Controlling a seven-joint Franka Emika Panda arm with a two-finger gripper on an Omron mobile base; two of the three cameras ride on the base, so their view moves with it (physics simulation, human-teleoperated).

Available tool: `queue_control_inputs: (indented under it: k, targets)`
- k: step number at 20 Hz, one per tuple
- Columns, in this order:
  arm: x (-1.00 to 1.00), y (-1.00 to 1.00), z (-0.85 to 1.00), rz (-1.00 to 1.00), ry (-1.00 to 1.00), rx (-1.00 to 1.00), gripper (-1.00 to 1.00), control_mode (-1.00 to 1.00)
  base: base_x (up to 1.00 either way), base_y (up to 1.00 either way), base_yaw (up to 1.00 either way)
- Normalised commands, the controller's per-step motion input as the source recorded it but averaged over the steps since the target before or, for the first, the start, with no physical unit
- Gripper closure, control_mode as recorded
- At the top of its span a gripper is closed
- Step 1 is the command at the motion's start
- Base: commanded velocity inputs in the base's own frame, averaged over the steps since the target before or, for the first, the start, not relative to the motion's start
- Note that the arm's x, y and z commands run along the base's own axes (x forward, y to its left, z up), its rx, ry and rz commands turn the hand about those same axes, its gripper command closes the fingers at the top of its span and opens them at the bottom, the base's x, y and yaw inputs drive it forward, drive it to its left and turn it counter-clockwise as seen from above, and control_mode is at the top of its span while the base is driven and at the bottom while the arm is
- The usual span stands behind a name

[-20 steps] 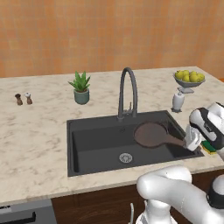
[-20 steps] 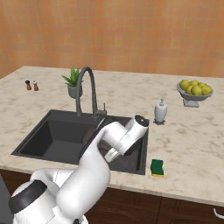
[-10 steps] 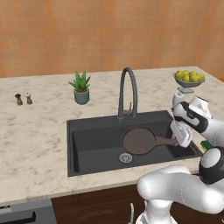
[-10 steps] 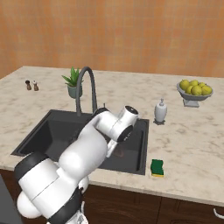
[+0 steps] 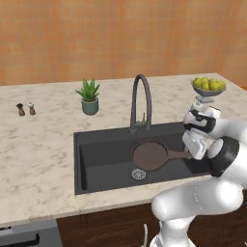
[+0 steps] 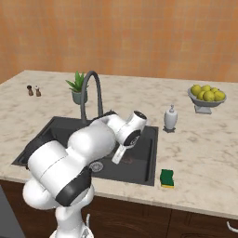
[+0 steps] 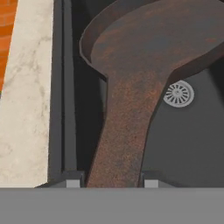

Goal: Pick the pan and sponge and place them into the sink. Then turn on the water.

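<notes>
1. The desk of pale marble carries the sink, into which the tool reaches from the basin's right side.
2. The pan is beside the drain; its handle runs back between the tool's fingers, which are closed on it.
3. The faucet arches behind the pan.
4. The sponge lies on the desk beyond the sink's right edge.
5. A fruit bowl and soap bottle stand farther right.
</notes>
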Motion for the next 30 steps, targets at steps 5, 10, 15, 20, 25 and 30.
queue_control_inputs:
  k: [5,10,15,20,25,30]
  targets:
    - [0.15,0.15,-0.45,0.02,0.00,-0.01,1.00,-1.00,0.00,0.00,0.00]
    - [0.09,0.05,-0.45,0.01,0.00,0.00,1.00,-1.00,0.00,0.00,0.00]
    - [0.10,0.07,-0.46,0.00,0.01,0.00,1.00,-1.00,0.00,0.00,0.00]
    - [0.03,0.13,-0.50,0.00,0.01,0.00,1.00,-1.00,0.00,0.00,0.00]
    - [0.04,0.15,-0.39,0.00,0.02,0.00,1.00,-1.00,0.00,0.00,0.00]
    - [0.08,0.04,-0.28,0.00,0.03,0.00,1.00,-1.00,0.00,0.00,0.00]
